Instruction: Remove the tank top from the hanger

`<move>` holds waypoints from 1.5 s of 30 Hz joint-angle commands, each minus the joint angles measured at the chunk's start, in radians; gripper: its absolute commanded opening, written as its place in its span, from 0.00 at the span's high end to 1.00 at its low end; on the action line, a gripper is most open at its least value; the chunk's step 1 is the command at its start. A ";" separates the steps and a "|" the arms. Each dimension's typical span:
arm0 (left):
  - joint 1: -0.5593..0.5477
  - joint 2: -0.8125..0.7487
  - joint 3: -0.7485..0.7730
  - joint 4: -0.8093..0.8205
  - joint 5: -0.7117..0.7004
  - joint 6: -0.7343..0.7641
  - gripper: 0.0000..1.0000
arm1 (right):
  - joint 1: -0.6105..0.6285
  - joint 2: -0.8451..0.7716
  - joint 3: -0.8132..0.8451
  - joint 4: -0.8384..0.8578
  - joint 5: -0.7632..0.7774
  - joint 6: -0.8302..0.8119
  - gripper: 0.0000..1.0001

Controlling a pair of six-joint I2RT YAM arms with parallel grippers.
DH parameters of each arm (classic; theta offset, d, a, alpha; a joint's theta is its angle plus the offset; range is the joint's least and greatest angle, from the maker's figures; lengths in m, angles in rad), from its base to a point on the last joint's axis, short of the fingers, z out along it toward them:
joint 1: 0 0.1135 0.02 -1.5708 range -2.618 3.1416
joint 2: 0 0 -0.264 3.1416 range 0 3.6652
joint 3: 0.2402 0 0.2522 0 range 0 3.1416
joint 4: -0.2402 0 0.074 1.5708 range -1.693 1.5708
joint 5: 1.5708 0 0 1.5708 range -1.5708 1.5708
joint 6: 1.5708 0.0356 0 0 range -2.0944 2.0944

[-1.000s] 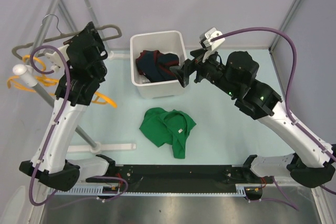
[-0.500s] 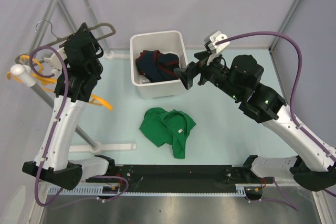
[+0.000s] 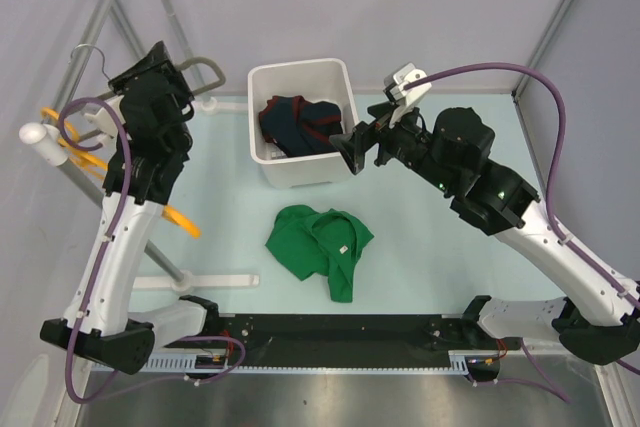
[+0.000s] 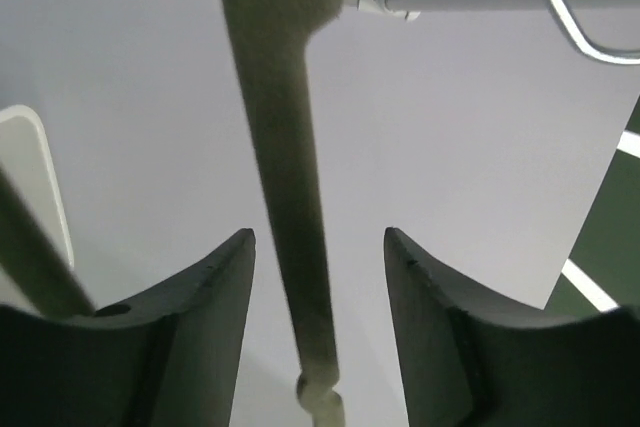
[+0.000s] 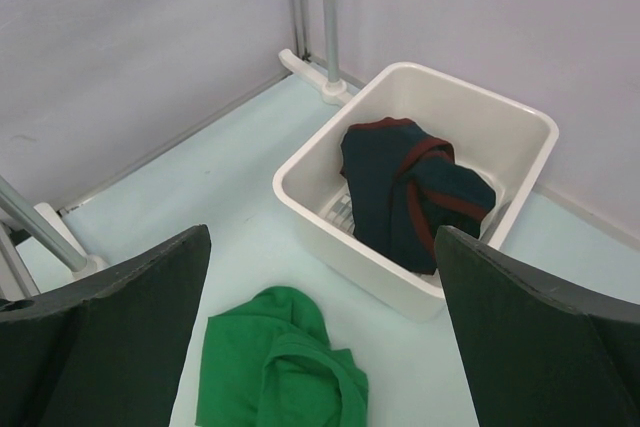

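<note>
Lying crumpled on the pale table [image 3: 440, 247], just in front of the white bin [image 3: 300, 173], the tank top [image 3: 318, 247] is well apart from the hanger [image 4: 290, 197]. A navy garment [image 3: 295, 122] sits in the bin. The right gripper [image 5: 322, 235] gapes wide near the bin. The left gripper [image 4: 318, 239] stands spread around the hanger's arm, with gaps on either side.

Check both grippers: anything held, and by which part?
Nothing is held. The left gripper is open, with an arm of the hanger between its jaws, a gap on each side. The right gripper is open and empty.
</note>
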 commanded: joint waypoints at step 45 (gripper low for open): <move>-0.293 -0.053 0.098 0.098 -0.306 1.217 0.01 | -0.017 -0.094 -0.109 0.094 0.000 0.047 0.00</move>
